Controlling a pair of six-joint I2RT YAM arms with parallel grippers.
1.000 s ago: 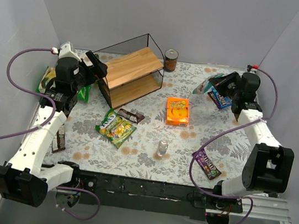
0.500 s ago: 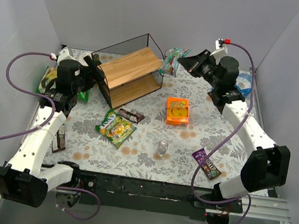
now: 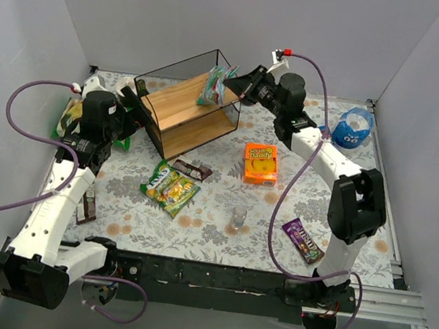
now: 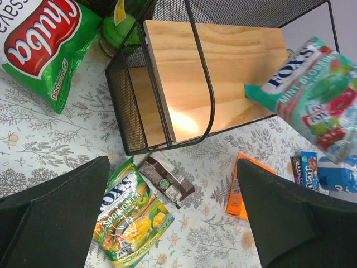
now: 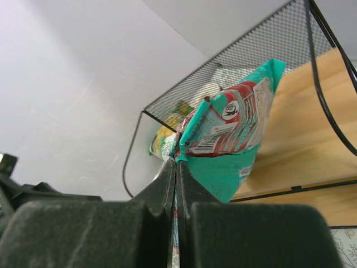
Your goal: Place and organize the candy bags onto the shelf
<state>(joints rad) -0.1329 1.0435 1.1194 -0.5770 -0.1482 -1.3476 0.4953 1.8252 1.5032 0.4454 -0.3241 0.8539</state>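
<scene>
The wire shelf [image 3: 180, 103] with two wooden boards stands at the back left. My right gripper [image 3: 235, 86] is shut on the edge of the teal-white bag [image 3: 214, 87] and holds it in the air over the top board; the right wrist view shows the fingers [image 5: 177, 162] pinching the bag [image 5: 234, 134] above the board [image 5: 312, 111]. My left gripper [image 3: 132, 106] is open and empty beside the shelf's left end. On the table lie a green-yellow bag [image 3: 169, 188], a dark brown wrapper [image 3: 191, 169] and a purple wrapper [image 3: 304, 240]. A small blue pack [image 4: 307, 169] shows in the left wrist view.
An orange cardboard box [image 3: 260, 163] lies mid-table, with a small clear jar [image 3: 238, 216] in front of it. A round blue pouch [image 3: 353, 130] sits at the back right. A green chips bag [image 4: 47, 47] lies left of the shelf. Another dark wrapper [image 3: 87, 207] lies by the left arm.
My right arm has swung from the back right to the left, carrying the teal-white bag to above the shelf's top board. The left arm has barely moved.
</scene>
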